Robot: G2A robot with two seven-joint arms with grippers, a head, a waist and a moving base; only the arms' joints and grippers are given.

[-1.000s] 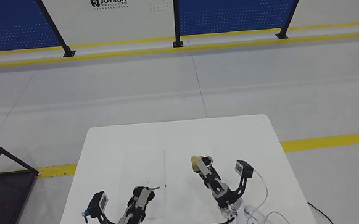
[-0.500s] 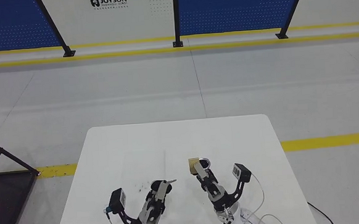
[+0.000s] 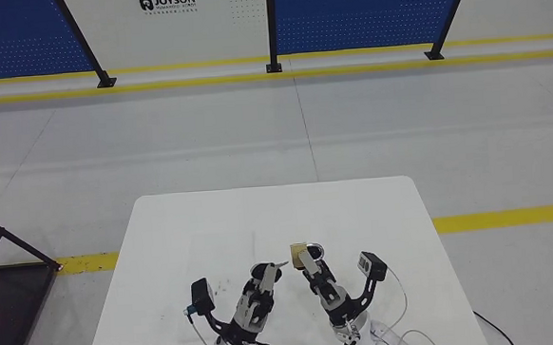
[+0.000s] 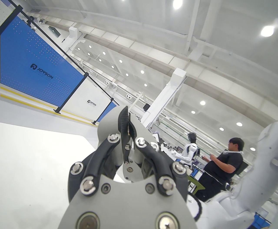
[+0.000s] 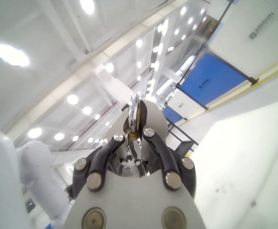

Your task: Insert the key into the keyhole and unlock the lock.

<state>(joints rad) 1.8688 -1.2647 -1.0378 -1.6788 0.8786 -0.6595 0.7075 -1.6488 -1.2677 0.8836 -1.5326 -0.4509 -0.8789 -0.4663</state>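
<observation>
**Top view: key brought alongside the padlock**

Over the near part of the white rectangular table (image 3: 374,205), the left gripper (image 3: 267,276) had its fingers clamped on the small silver metal key (image 3: 282,264). The blade pointed sideways towards the padlock, presumably to align it with the keyhole. Just beside it, the right gripper (image 3: 308,259) was clamped on the brass-bodied padlock with a steel shackle (image 3: 299,251), probably to brace it against the insertion push. Whether the key tip had entered the keyhole could not be told. One second earlier the left gripper was well apart from the padlock; it had since closed to just beside it. The right gripper had shifted only slightly.
</observation>
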